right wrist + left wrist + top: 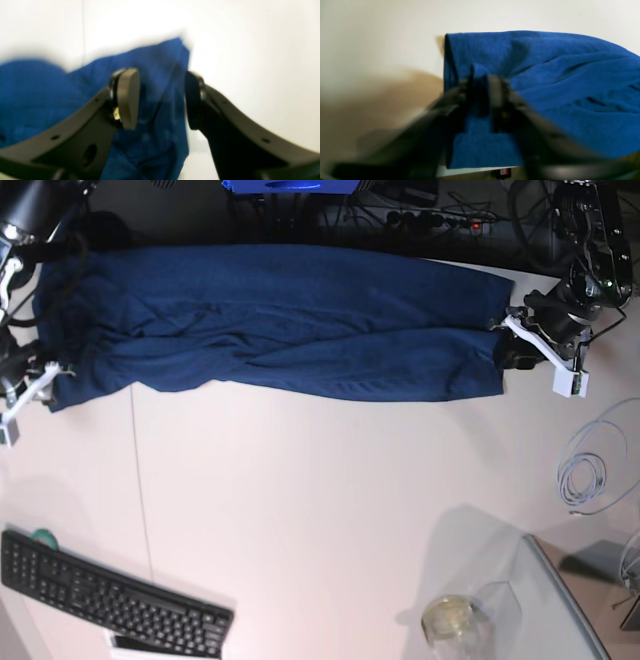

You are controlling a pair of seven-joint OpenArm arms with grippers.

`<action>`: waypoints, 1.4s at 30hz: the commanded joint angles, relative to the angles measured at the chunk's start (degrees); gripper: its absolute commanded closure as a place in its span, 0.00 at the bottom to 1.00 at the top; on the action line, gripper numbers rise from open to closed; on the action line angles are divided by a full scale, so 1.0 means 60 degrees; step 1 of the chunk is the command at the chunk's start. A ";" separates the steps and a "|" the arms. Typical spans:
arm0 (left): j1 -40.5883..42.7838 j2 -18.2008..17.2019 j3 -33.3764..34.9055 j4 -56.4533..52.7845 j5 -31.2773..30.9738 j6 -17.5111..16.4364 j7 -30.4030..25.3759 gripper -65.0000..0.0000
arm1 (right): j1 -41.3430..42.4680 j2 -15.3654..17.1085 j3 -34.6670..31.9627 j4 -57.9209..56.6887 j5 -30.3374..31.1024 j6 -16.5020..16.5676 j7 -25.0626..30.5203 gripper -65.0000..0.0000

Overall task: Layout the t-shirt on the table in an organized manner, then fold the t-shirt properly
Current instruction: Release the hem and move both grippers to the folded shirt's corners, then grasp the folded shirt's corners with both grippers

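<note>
The t-shirt [270, 320] is lying stretched across the far side of the table [330, 510] — between both grippers. The right gripper [161, 100] is gaping, cloth passing loosely between its pads. The left gripper [480, 95] is blurring over a fabric edge — grip unclear.

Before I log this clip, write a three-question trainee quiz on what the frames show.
1. True or false: the t-shirt is rolled into a ball at the table's centre.
2. Which claw plainly shows a gap between its pads? A) left claw B) right claw
3. Fill in: a black ____ lies on the table's near corner on the right arm's side.

Key: 1. False; it lies stretched along the far edge between the arms. 2. B. 3. keyboard.
</note>
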 commanded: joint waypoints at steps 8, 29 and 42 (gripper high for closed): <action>0.0193 0.0891 -0.0688 0.0997 0.0067 -0.0027 -0.0262 0.26 | 0.1784 0.0979 -0.0206 -0.3065 0.0054 -0.0208 0.0531 0.57; -0.0393 0.1184 0.0411 -0.1904 0.2938 -0.0027 -0.1786 1.00 | 0.1842 0.1008 -0.0748 -0.4369 0.0054 -0.1849 0.1630 0.70; -0.0393 0.0862 0.0396 -0.2388 0.2938 -0.0027 -0.1786 1.00 | 0.2282 0.1023 -0.0674 -0.4940 0.0113 -0.2508 0.1645 0.99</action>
